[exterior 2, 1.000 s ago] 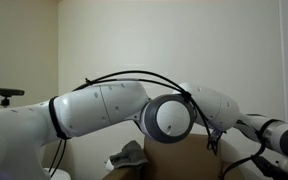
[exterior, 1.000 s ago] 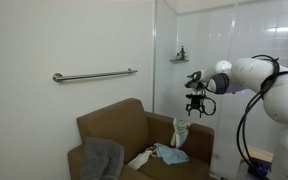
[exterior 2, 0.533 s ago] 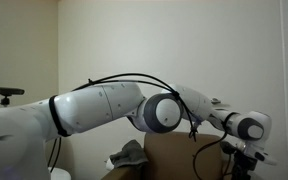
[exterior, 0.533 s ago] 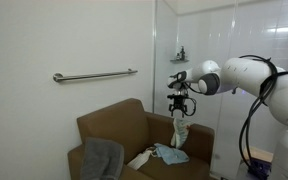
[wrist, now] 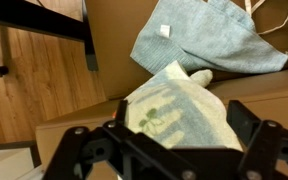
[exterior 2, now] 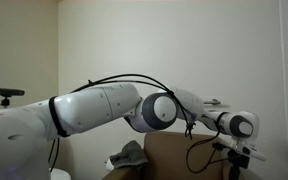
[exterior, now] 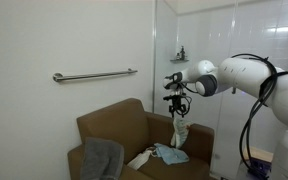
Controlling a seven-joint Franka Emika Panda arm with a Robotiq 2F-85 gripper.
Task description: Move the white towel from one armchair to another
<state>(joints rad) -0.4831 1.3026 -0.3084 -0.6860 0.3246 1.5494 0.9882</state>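
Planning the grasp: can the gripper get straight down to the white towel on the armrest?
Probably yes: the gripper hangs open directly above the white towel, with nothing between them.

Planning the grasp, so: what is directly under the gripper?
The white towel, draped over an arm of the armchair. The gripper hangs open above it. The part of the chair arm beneath the towel is covered.

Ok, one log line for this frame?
phase: pre-grasp | jaws: open, above white towel | towel: draped on armchair arm, not yet grasped | seat: blue-grey cloth
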